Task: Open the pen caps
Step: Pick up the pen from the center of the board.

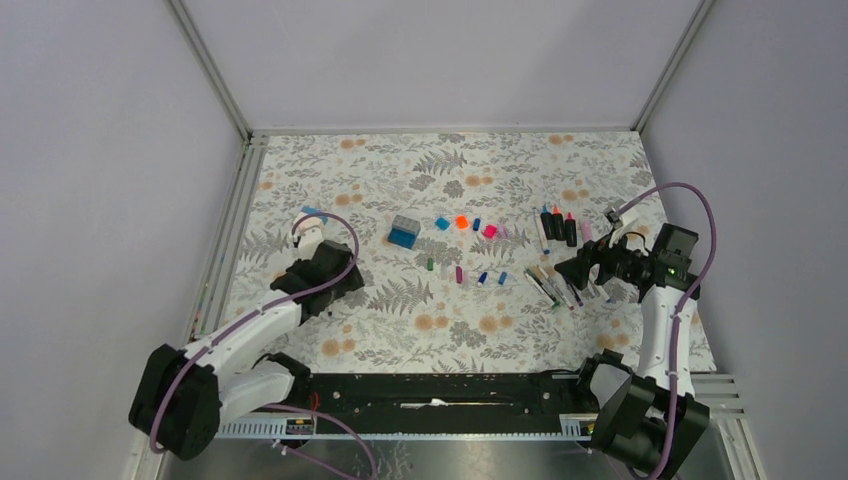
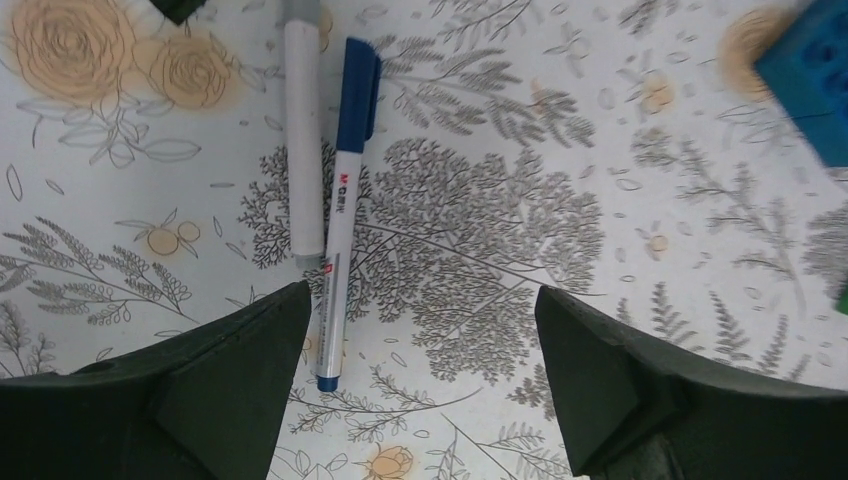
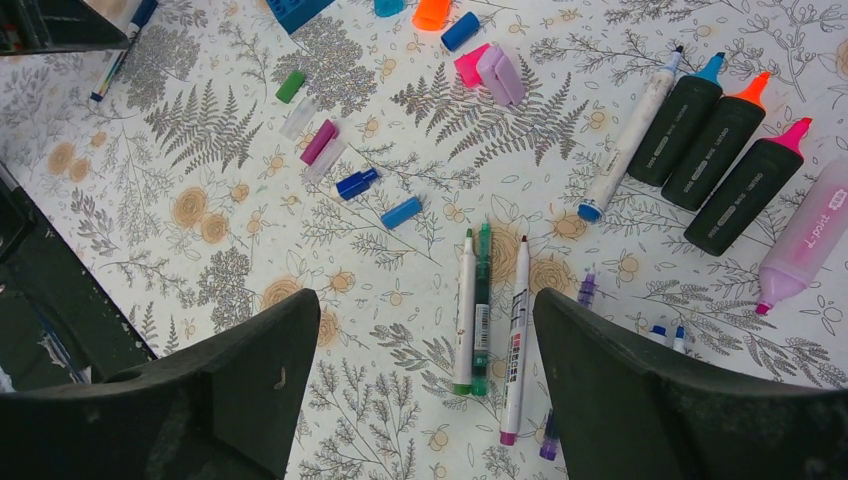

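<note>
Several loose pen caps lie mid-table: blue, orange, pink, green, magenta. In the right wrist view I see the green cap, the magenta cap and two blue caps. My right gripper is open and empty above three thin uncapped pens. My left gripper is open and empty, low over the table. A pen with its blue cap still on lies by the left finger, beside a white pen.
A blue block stands left of the caps. Three dark highlighters, a pink one and a white marker lie uncapped at the right. Grey walls enclose the floral table.
</note>
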Motion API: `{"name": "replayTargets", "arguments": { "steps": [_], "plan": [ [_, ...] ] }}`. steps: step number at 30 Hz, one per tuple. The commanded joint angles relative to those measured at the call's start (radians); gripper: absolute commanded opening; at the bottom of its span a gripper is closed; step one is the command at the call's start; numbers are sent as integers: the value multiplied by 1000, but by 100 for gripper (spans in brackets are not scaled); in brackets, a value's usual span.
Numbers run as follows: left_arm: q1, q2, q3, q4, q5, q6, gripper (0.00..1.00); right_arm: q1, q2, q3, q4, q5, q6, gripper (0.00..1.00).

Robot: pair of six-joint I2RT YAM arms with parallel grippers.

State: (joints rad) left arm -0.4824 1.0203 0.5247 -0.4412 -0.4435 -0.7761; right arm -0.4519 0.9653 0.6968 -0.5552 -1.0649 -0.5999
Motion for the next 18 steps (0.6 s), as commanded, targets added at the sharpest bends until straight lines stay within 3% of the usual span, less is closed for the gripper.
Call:
{"name": "replayTargets", "arguments": {
  "steps": [1, 18],
  "plan": [
    [16, 81, 23, -34, 3, -97, 91, 1, -12, 27, -12, -38, -26, 85],
    [52, 201, 15, -8, 35, -75, 53, 1, -22, 31, -19, -29, -29, 86]
  ]
}}
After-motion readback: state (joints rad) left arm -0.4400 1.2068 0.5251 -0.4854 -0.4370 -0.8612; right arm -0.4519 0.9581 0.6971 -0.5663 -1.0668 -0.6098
